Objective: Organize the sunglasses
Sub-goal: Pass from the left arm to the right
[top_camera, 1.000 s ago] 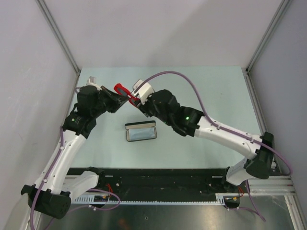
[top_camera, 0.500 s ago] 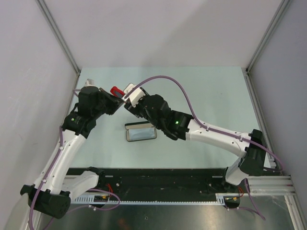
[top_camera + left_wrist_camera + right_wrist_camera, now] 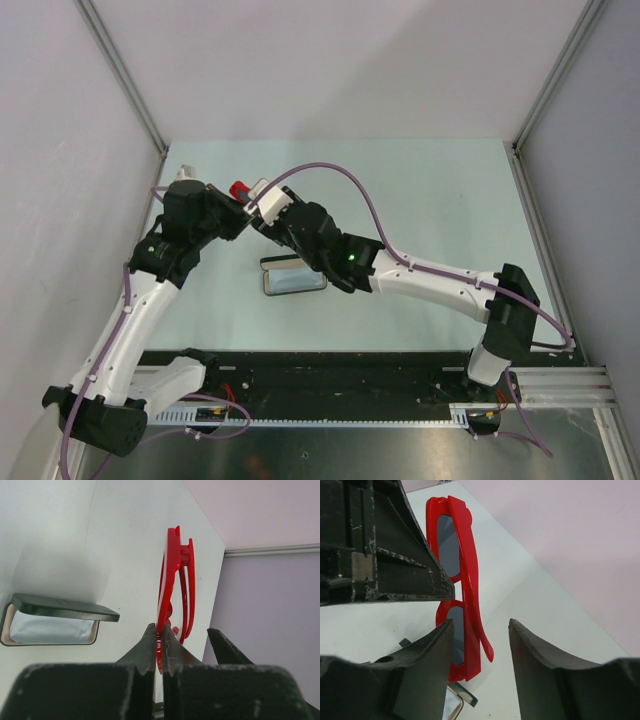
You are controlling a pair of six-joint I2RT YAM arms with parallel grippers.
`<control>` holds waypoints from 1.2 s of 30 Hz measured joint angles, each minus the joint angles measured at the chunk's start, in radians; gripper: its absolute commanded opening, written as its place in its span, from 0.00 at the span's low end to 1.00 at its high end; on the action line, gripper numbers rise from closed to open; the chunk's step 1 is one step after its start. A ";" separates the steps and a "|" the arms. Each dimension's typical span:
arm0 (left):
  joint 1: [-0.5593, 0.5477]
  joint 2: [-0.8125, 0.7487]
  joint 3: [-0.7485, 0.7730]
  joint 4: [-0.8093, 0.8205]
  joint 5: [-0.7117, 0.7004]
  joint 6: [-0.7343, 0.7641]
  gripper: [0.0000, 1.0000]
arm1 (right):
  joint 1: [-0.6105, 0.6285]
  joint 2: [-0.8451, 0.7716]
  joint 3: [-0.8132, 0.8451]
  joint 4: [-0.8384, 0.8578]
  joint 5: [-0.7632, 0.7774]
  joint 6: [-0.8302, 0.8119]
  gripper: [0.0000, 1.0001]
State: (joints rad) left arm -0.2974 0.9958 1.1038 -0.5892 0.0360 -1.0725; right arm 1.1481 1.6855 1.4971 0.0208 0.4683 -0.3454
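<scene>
The red sunglasses (image 3: 240, 188) hang in the air between both arms at the table's back left, their temple arms folded. My left gripper (image 3: 243, 205) is shut on them, its fingertips pinching the thin red frame (image 3: 170, 575) edge-on in the left wrist view (image 3: 160, 630). My right gripper (image 3: 262, 207) is open, and its two fingers straddle the lower end of the sunglasses (image 3: 469, 580). One finger (image 3: 432, 650) lies close beside the dark lens. The other finger (image 3: 535, 655) stands apart from the folded temple tip.
A black case (image 3: 294, 275) lies open on the pale table (image 3: 430, 200) just in front of both grippers, with a grey-blue cloth (image 3: 296, 282) inside; the left wrist view shows the case (image 3: 60, 611) below left. Grey walls close in at the left, back and right.
The right arm has swung left, bringing its gripper up to the left one, and its jaws have widened a little. The sunglasses shifted slightly left in the left gripper's hold.
</scene>
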 measured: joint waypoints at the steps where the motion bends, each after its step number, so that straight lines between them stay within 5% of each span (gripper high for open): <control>1: 0.000 0.000 0.000 0.000 0.000 0.000 0.00 | 0.000 0.003 0.000 0.003 0.004 0.000 0.48; 12: 0.000 0.000 0.006 -0.005 0.001 0.000 0.01 | -0.001 0.040 0.000 0.033 0.049 -0.027 0.45; 29: -0.002 0.000 0.013 -0.018 0.004 0.002 0.03 | 0.002 0.073 0.000 0.073 0.080 -0.076 0.00; 36: -0.002 0.000 0.013 -0.013 0.021 0.008 0.57 | 0.002 0.073 -0.001 0.074 0.090 -0.074 0.00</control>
State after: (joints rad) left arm -0.2989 0.9955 1.1172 -0.6025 0.0566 -1.0649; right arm 1.1500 1.7588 1.4960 0.0952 0.5583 -0.4191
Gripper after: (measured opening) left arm 0.380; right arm 0.150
